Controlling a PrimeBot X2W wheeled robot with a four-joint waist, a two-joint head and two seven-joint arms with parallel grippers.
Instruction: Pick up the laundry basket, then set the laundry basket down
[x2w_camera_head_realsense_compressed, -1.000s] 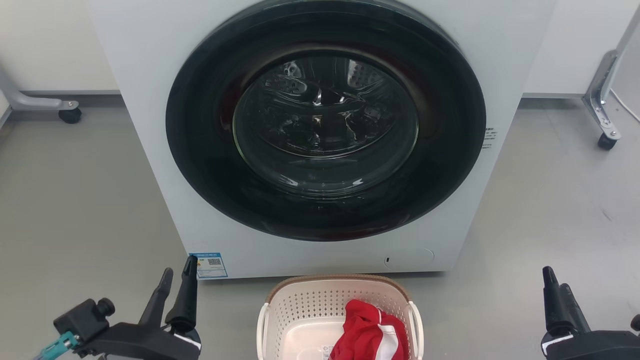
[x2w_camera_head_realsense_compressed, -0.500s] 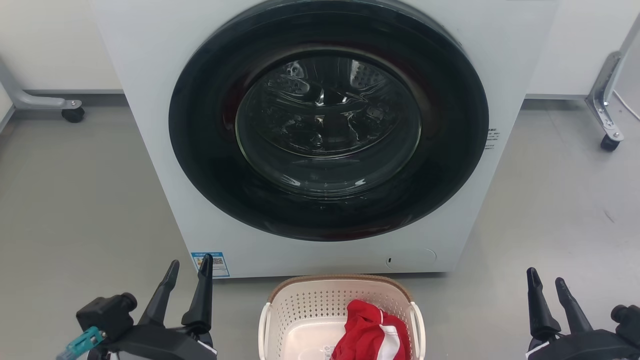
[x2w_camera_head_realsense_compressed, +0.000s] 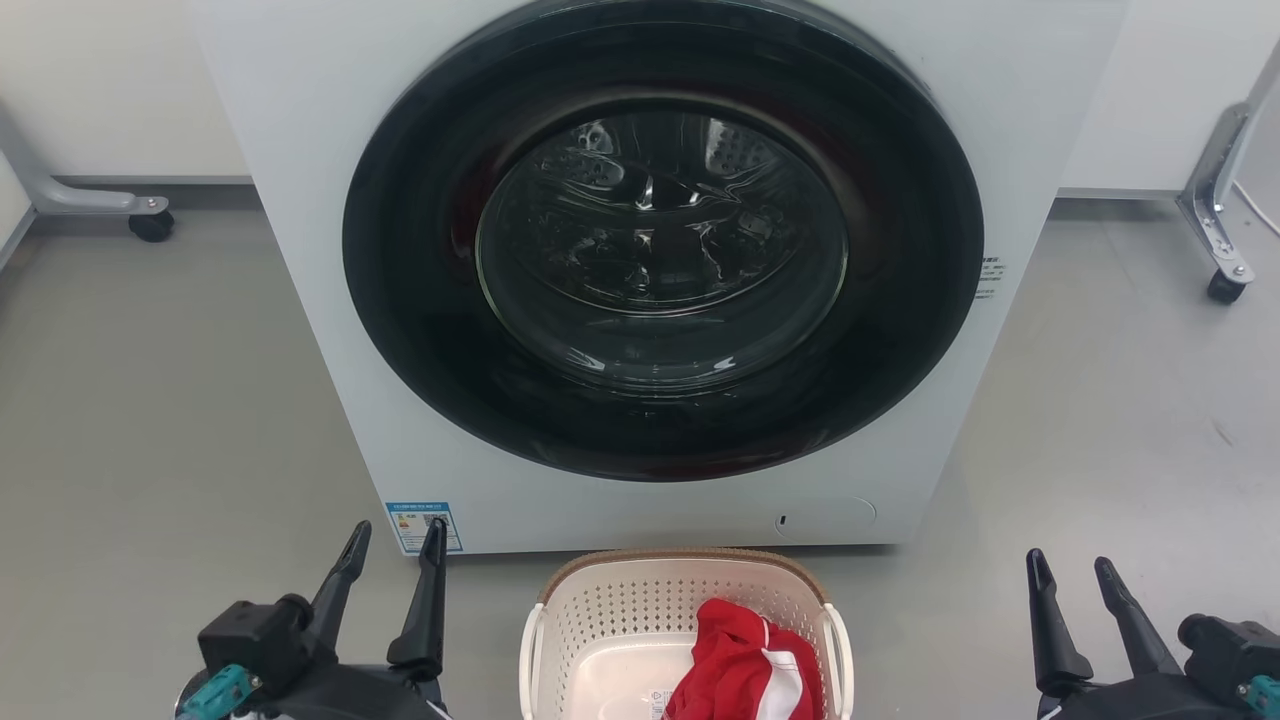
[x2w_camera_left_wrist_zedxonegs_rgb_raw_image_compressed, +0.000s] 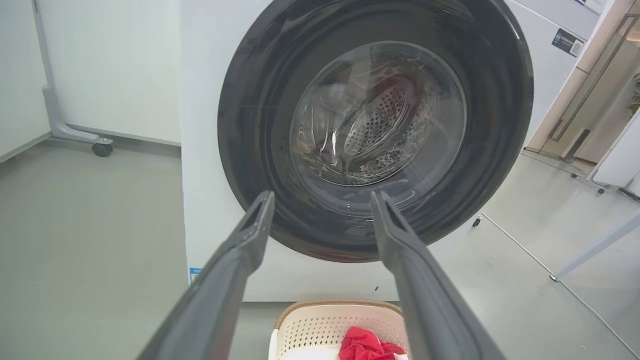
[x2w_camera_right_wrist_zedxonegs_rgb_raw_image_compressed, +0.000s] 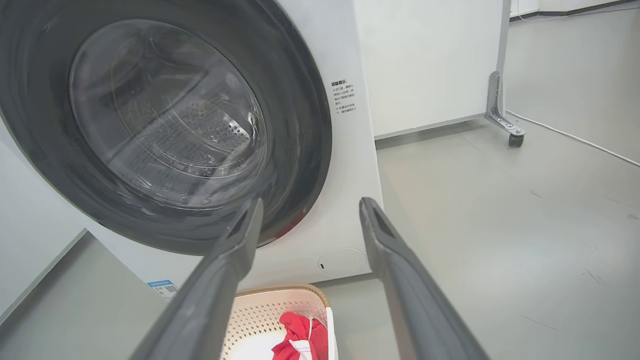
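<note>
**Hands open and empty on either side of the laundry basket**

The laundry basket is sitting on the grey floor, just in front of the white washing machine, at the bottom middle of the head view. A red and white garment is lying inside it, toward its right side. The machine's round dark door is standing shut, with the metal drum showing through the glass. A blue label is sticking to the machine's lower left corner.

The left hand is hovering to the left of the basket, apart from it, its two dark fingers spread with a clear gap and gripping nothing. The right hand is hovering well off to the basket's right, likewise parted and empty. Neither hand is touching the basket's white loop handles. In both wrist views the fingers are pointing toward the machine's front, with the basket lying low between or beside them.
</note>
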